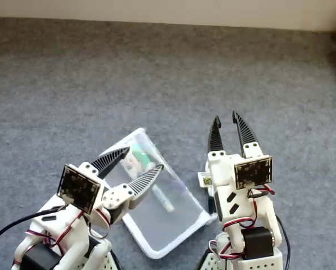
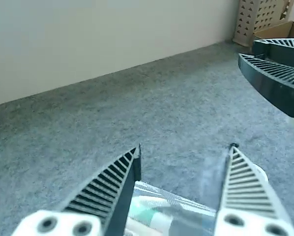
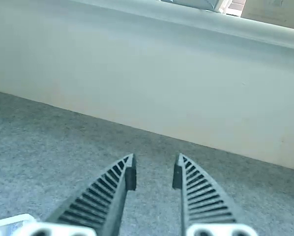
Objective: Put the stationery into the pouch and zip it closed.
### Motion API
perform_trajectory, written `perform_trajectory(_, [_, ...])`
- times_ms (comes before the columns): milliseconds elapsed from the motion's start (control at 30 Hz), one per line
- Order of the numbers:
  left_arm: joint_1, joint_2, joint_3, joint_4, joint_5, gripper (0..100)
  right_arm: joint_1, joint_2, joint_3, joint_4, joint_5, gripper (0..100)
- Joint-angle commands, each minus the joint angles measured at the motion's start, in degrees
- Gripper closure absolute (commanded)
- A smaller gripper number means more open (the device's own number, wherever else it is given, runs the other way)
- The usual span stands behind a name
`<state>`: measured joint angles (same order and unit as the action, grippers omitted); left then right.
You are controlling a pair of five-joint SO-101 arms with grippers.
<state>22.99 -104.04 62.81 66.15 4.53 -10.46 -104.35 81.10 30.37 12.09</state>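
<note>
A clear plastic pouch (image 1: pixel 162 214) lies flat on the grey carpet between the two arms, with a green-and-white stationery item (image 1: pixel 139 156) and a white pen-like item (image 1: pixel 162 199) inside it. My left gripper (image 1: pixel 142 160) hovers open over the pouch's far end; in the left wrist view the pouch (image 2: pixel 179 209) and the green item (image 2: pixel 147 216) show between its fingers, gripper (image 2: pixel 184 150). My right gripper (image 1: pixel 225 122) stands open to the right of the pouch, pointing away over bare carpet; in its own view, gripper (image 3: pixel 154 160), nothing lies between the fingers.
Grey carpet (image 1: pixel 157 79) runs to a pale wall (image 3: pixel 152 73). A small white tag (image 1: pixel 205 179) sits at the right gripper's left side. The other arm's fingers (image 2: pixel 275 69) show in the left wrist view, with a perforated basket (image 2: pixel 260 17) far behind.
</note>
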Motion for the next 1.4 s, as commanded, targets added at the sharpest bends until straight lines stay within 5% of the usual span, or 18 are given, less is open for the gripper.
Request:
perform_trajectory(0, [-3.2, -0.7, -2.9, -0.4, 3.2, 74, 0.2, -0.7, -0.2, -1.8, -0.4, 87.5])
perform_trajectory(433, [-8.9, -0.7, -4.1, -0.4, 7.8, 76, 0.2, -0.7, -0.1, -1.8, -0.4, 87.8])
perform_trajectory(600, [-9.0, -0.7, -1.3, -5.4, 6.9, 92, 0.2, -0.7, -0.1, -1.8, -0.4, 99.8])
perform_trajectory(700, [-9.0, -0.7, 2.0, -10.3, 2.4, 100, 0.2, -0.7, -0.1, -1.8, -0.4, 98.8])
perform_trajectory(1033, [-9.0, -0.7, 6.1, -15.8, 1.8, 99, 0.2, -0.8, -0.4, -1.8, -0.9, 99.2])
perform_trajectory(1367, [-9.0, -0.7, 8.3, -18.1, 1.7, 99, 0.2, -0.8, -0.5, -1.8, -9.7, 99.3])
